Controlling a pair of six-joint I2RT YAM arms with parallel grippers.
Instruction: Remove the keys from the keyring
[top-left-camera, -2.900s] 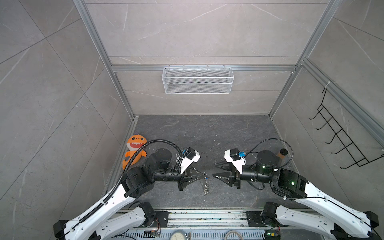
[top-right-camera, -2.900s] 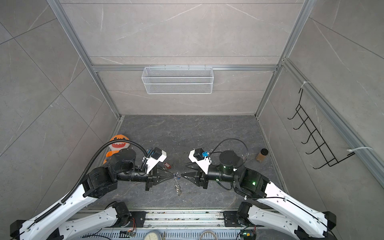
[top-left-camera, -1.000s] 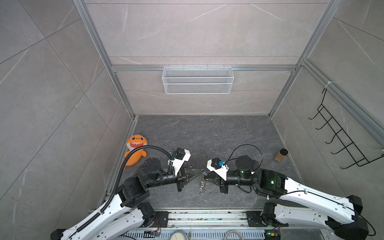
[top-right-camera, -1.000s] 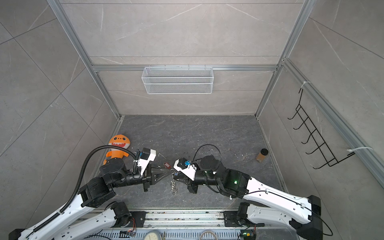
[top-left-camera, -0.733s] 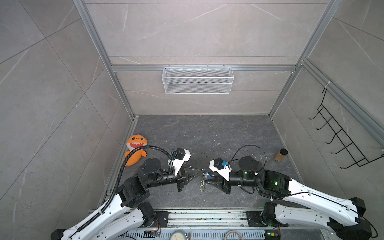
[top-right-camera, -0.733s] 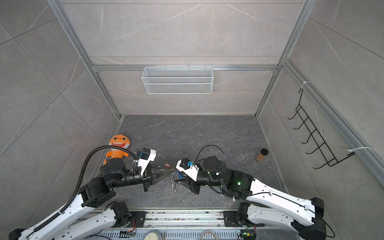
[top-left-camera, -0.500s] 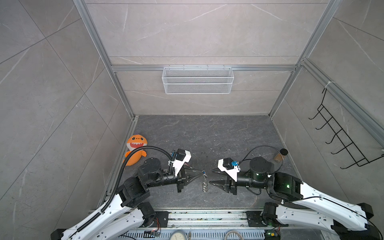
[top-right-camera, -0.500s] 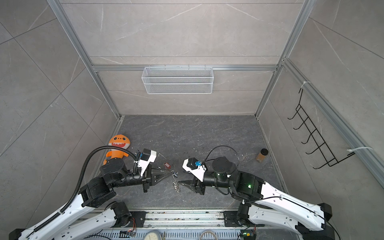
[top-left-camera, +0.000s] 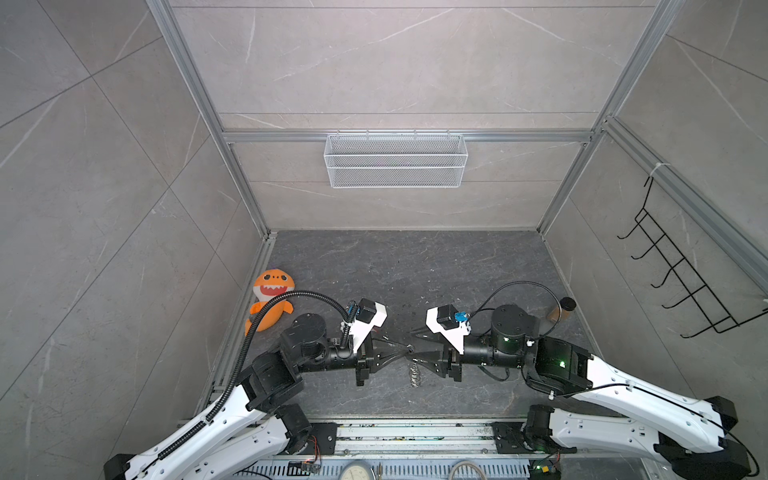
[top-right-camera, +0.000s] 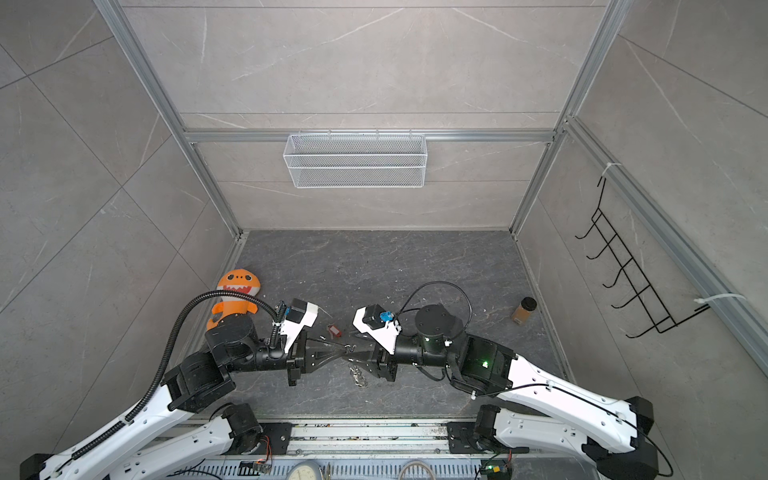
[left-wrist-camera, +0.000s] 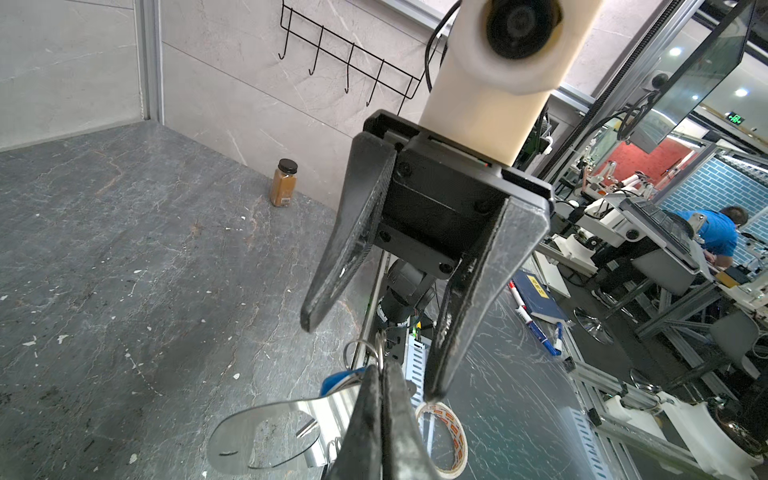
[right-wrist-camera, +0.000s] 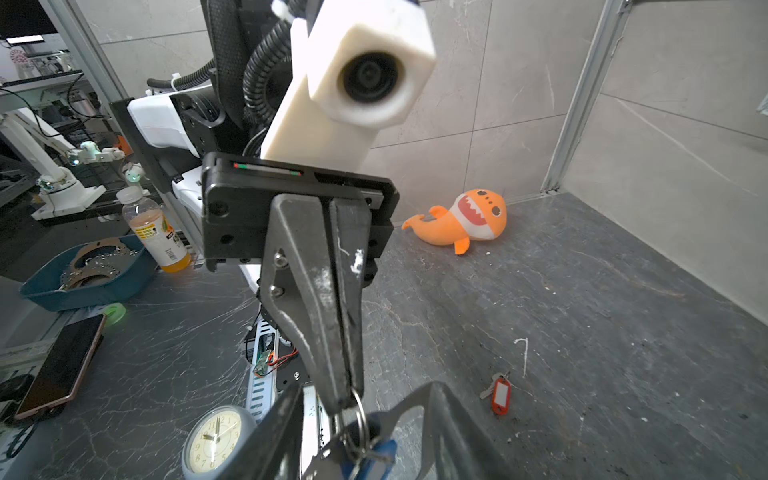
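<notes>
Holding the keyring (top-left-camera: 415, 371), a short chain of silvery metal rings ending in a flat shiny oval loop (left-wrist-camera: 266, 436), up off the dark grey stone-look tabletop (top-right-camera: 374, 270), near the front middle of the scene. Done with the left gripper (right-wrist-camera: 345, 400), fingers pressed together on one small split ring (left-wrist-camera: 365, 349), leaving the rest, oval loop included, to dangle below. Well clear of the surface, not brushing it.

Facing it nose to nose with the right gripper (left-wrist-camera: 370, 357), spread about halfway, one finger to each side of the pinched ring and touching nothing visible. Probably parked that way to come in for a bite on the key with the blue plastic tag (left-wrist-camera: 338, 380), threaded on the chain just under the left fingertips.

Lying flat on the tabletop just beyond the two gripper tips, on the far side and slightly left, apart from the chain: the small key with the red plastic tag and white label (right-wrist-camera: 500, 397).

Judged as half done: red one off, blue one to go. Next, likely a matter of closing on the blue tag or its key and working it round the split ring against the left gripper's hold. Risk of nipping the ring itself instead of the key, or of tugging the whole chain out of the pinch.
</notes>
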